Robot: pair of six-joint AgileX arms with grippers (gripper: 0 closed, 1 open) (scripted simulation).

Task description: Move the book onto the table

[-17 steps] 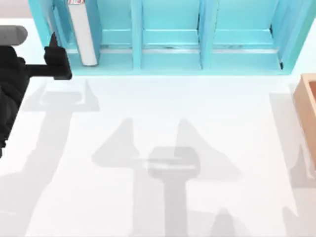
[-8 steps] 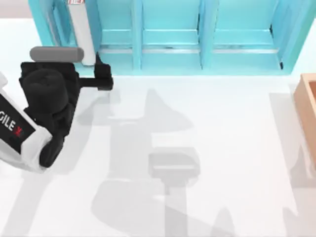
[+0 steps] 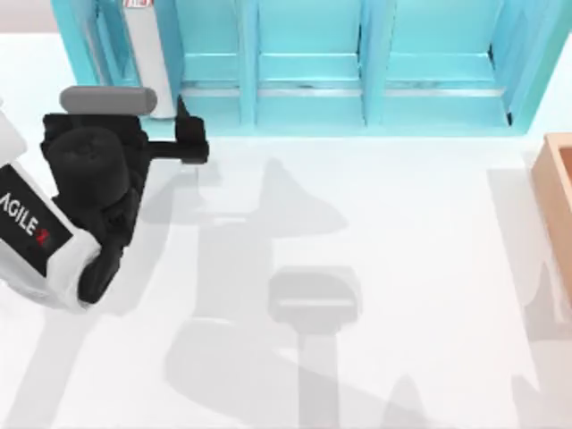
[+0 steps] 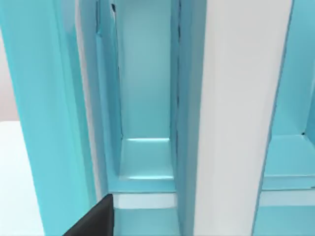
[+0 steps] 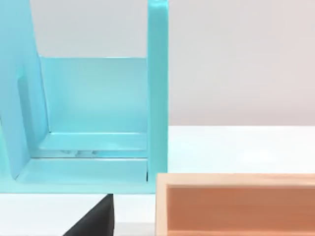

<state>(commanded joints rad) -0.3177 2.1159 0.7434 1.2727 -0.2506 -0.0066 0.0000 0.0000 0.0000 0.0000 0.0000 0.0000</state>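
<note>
The book [image 3: 147,54] stands upright in the leftmost compartment of the light-blue shelf [image 3: 308,107], white page edges facing out and a red-white mark at its far end. My left gripper [image 3: 154,132] is at that compartment's mouth, open, with one black finger [image 3: 189,134] just right of the book's near end and the other hidden under the wrist. In the left wrist view the book's page edges [image 4: 241,118] rise close ahead beside a black finger [image 4: 96,221]. The white table [image 3: 402,232] spreads in front of the shelf. A finger [image 5: 96,219] of my parked right gripper shows in the right wrist view.
A tan wooden box [image 3: 556,197] sits at the table's right edge, close before the right wrist camera [image 5: 236,206]. The shelf's other compartments hold nothing. Arm shadows fall across the middle of the table.
My left arm has swung in from the table's left edge to the right and now stands before the book's compartment. In the last half second it edged slightly to the right.
</note>
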